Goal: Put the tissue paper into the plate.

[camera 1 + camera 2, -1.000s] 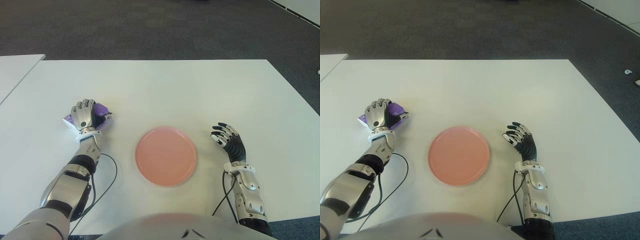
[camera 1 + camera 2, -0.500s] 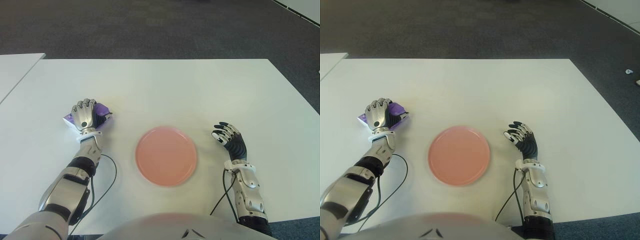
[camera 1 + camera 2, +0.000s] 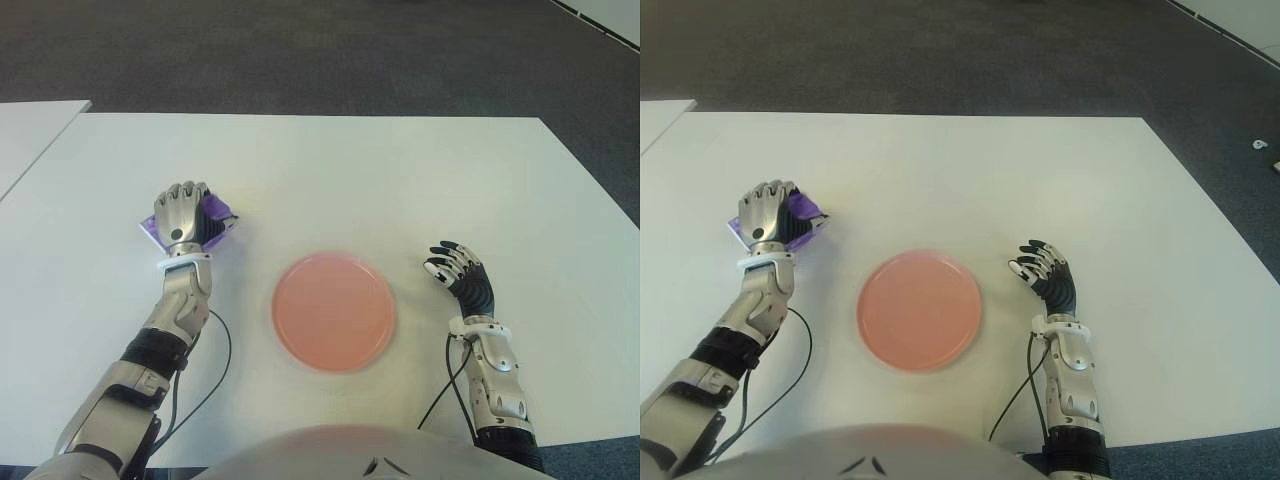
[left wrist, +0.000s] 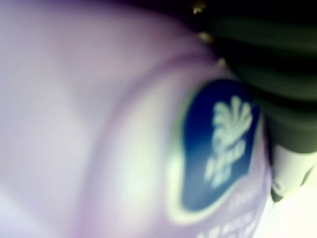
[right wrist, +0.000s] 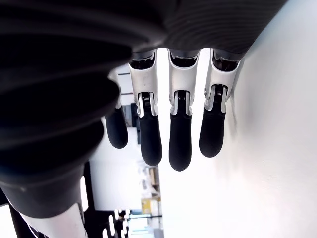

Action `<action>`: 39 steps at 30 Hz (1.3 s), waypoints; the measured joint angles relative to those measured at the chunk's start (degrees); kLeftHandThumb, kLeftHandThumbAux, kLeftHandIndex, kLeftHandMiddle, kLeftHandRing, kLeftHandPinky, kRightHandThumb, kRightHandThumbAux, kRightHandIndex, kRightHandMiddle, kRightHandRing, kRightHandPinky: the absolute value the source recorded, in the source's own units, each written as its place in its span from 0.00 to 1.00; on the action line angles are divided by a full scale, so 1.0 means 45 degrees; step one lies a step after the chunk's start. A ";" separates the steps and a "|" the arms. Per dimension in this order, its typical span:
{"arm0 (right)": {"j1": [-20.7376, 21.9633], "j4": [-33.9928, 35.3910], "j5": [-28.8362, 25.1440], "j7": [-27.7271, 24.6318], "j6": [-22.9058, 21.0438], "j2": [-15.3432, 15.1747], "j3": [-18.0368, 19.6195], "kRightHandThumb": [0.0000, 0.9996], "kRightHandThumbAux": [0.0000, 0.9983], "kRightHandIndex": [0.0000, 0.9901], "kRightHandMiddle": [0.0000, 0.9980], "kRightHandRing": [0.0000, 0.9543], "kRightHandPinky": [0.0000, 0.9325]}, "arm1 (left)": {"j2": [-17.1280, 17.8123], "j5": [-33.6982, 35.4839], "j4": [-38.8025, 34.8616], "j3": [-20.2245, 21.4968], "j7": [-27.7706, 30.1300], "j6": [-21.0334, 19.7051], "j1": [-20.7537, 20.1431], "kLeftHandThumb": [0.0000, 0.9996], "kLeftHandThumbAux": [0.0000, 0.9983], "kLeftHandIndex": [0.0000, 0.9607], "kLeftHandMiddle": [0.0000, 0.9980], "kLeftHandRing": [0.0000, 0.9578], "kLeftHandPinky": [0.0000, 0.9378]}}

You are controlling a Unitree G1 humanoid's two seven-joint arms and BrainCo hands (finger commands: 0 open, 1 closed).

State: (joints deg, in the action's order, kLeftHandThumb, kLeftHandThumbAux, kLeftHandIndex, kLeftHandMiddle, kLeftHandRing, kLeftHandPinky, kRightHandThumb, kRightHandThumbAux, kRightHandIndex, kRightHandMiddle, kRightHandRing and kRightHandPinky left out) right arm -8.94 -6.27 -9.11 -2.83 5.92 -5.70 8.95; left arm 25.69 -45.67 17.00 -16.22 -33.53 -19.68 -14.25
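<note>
while curled shut, left hand: left hand [image 3: 182,213] sits on the left part of the white table [image 3: 330,170], fingers [image 3: 186,194] wrapped down over the purple tissue pack [image 3: 216,222], gripping it
tissue pack: purple packet, mostly under the left hand; only its edges and a corner stick out on either side of the knuckles; well left of the plate, not in it
pack on table or lifted: cannot tell from the eye views
left wrist view: filled by the pack [image 4: 124,148] up close, pale purple wrap with a dark blue oval logo [image 4: 220,148]; dark finger parts [image 4: 267,74] press against its edge; text on the logo too blurred to read
right hand: right hand [image 3: 1048,280] shows just right of the plate, palm side facing inward, holding nothing
right fingers: loosely extended, slightly bent, side by side with small gaps; in the right wrist view the dark fingertips [image 5: 179,144] hang free next to the table surface, touching no object
right hand contact with table: cannot tell
plate: pink round plate [image 3: 333,311] lies flat near the front middle of the table, between the two hands, nothing on it
cables: thin black cable [image 3: 215,360] loops beside the left forearm, another [image 3: 1025,385] runs beside the right forearm
cut off: robot torso [image 3: 340,455] only a pale blur at the bottom edge; a second white table [image 3: 30,135] clipped at far left
floor: dark carpet [image 3: 300,50] beyond the table
</note>
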 measured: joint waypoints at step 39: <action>0.0934 -0.1506 0.0234 -0.0123 0.0746 -0.0166 0.0098 0.32 0.82 0.25 0.38 0.43 0.46 | -0.0172 -0.3914 -1.0683 -0.0557 0.7320 0.0726 0.1657 0.86 0.66 0.44 0.54 0.92 0.90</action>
State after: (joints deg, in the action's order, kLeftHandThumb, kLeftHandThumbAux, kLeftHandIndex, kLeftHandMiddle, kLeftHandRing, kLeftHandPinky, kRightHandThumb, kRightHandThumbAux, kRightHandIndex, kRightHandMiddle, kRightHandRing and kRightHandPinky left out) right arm -4.74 -13.04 -8.06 -3.39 9.27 -6.45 9.39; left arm 24.92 -63.28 -31.07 -18.73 -0.59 -16.42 -6.79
